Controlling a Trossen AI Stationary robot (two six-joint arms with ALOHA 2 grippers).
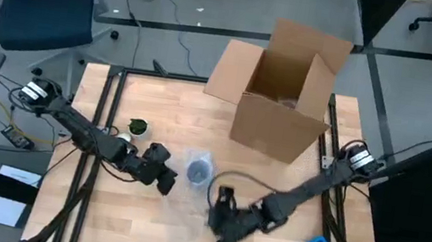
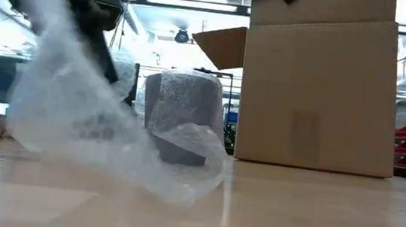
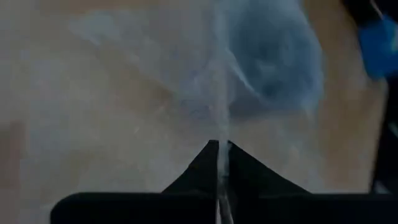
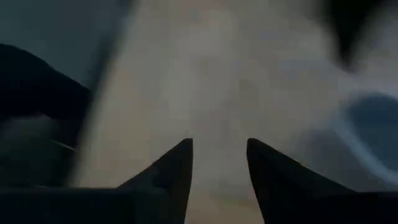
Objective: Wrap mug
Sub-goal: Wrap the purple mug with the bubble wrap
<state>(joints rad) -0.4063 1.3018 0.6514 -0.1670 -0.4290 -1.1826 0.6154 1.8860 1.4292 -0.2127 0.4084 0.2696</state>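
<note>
Grey mug (image 2: 181,117) stands upright on bubble wrap (image 2: 88,128) pinched by left gripper (image 3: 219,144); right gripper (image 4: 219,144) gapes.

Overhead camera looks down at a slant; table-level camera faces the cardboard box (image 2: 315,87), which both show.

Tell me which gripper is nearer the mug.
Left. The left gripper sits just beside the mug, pinching the bubble wrap around it. The right gripper is close too, slightly farther, fingers open.
</note>
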